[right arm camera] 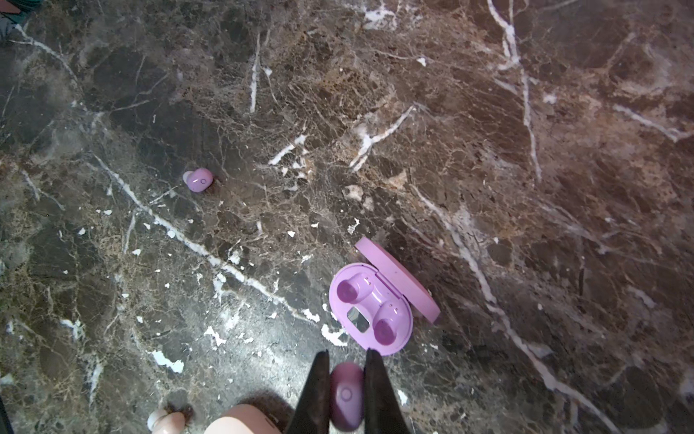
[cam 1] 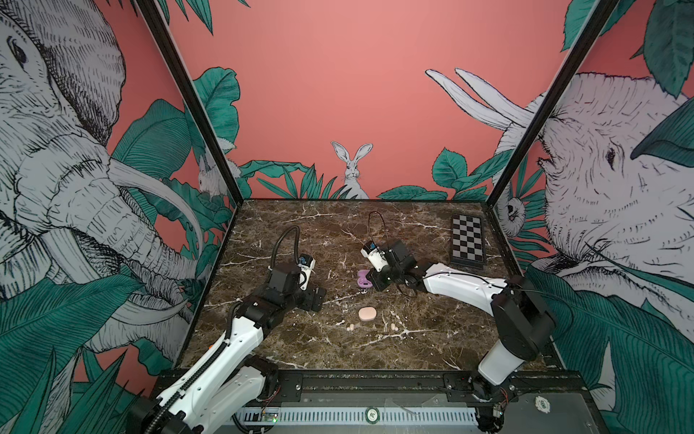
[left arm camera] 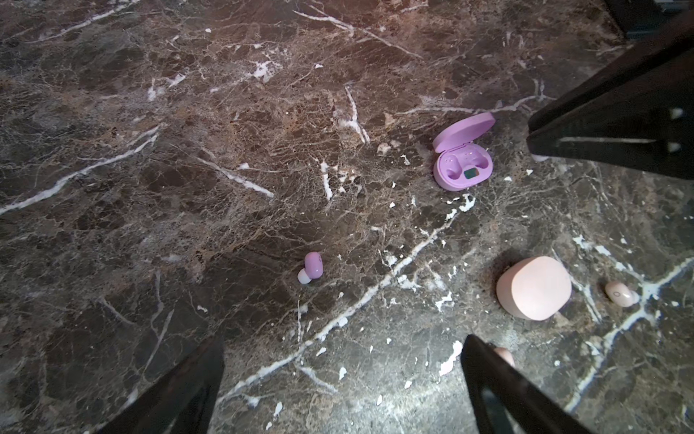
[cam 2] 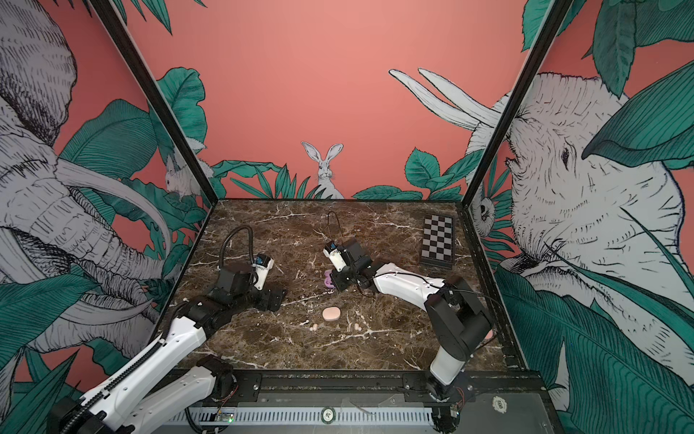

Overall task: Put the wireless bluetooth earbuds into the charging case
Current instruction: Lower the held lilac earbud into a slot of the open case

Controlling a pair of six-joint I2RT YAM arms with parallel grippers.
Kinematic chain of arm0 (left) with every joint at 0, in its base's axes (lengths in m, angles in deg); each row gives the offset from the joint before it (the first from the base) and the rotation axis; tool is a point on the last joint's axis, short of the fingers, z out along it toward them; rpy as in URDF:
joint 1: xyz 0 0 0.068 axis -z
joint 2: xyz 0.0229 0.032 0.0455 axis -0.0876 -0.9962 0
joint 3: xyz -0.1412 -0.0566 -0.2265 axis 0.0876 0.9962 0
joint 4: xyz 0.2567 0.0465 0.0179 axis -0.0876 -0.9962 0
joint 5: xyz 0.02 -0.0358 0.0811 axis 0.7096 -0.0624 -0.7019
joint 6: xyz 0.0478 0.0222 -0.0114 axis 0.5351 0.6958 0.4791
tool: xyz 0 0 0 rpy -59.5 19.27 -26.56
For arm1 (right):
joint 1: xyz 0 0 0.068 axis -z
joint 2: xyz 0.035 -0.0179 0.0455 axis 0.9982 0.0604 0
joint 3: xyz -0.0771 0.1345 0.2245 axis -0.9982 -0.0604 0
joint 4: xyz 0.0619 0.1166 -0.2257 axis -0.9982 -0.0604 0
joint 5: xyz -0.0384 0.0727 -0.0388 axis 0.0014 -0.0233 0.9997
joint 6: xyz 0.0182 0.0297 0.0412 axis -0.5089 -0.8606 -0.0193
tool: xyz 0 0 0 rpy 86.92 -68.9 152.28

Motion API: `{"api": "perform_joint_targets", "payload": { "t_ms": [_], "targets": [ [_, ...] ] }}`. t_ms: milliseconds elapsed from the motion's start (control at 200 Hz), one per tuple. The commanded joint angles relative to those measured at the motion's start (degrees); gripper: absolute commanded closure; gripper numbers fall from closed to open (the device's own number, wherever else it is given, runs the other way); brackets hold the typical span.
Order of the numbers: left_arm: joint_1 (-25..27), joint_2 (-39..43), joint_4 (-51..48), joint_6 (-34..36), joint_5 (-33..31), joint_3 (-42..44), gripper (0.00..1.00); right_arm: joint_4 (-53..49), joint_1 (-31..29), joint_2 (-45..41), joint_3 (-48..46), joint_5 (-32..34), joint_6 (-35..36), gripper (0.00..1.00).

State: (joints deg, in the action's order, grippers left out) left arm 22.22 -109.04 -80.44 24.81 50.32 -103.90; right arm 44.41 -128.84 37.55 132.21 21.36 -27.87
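The lilac charging case (right arm camera: 371, 312) lies open on the marble, both wells empty; it also shows in both top views (cam 1: 362, 279) (cam 2: 329, 280). Just beside it, my right gripper (right arm camera: 347, 352) (cam 1: 371, 281) is shut on a lilac earbud (right arm camera: 346, 394). A second lilac earbud (left arm camera: 313, 266) (right arm camera: 198, 179) lies loose on the table. The peach case (cam 1: 367, 314) (left arm camera: 533, 287) sits closed, with peach earbuds on either side (cam 1: 351, 327) (cam 1: 394, 327). My left gripper (left arm camera: 343, 338) (cam 1: 315, 297) hangs open and empty, left of the cases.
A checkerboard (cam 1: 466, 240) lies at the back right of the marble table (cam 1: 300, 349). Patterned walls close in the left, back and right sides. A black rail (cam 1: 375, 383) runs along the front edge.
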Motion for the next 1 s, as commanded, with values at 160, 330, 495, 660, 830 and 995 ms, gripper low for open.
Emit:
{"api": "perform_joint_targets", "payload": {
  "t_ms": [160, 330, 495, 660, 830, 995],
  "targets": [
    [0.3, 0.1, 1.3, 1.5, -0.3, 0.3, 0.01, 10.5, 0.9, -0.2, -2.6, -3.7, 2.8, 1.00],
    [0.4, -0.6, 1.2, 1.6, -0.1, 0.0, 0.01, 12.6, 1.2, 0.4, -3.9, -3.5, 3.7, 1.00],
    [0.4, -0.6, 1.3, 1.9, 0.2, 0.0, 0.01, 16.2, 1.3, 0.1, -6.1, -4.3, 5.2, 1.00],
    [0.4, -0.9, 1.3, 2.0, 0.3, 0.0, 0.01, 18.1, 1.4, -0.4, -8.0, -4.4, 6.9, 1.00],
    [0.4, -1.0, 1.4, 2.0, 0.3, -0.1, 0.01, 20.5, 1.7, 0.1, -9.5, -5.0, 7.4, 1.00],
    [0.6, -1.2, 1.3, 2.1, 0.4, -0.1, 0.01, 22.7, 2.1, 1.1, -10.6, -5.7, 7.4, 1.00]
  ]
}}
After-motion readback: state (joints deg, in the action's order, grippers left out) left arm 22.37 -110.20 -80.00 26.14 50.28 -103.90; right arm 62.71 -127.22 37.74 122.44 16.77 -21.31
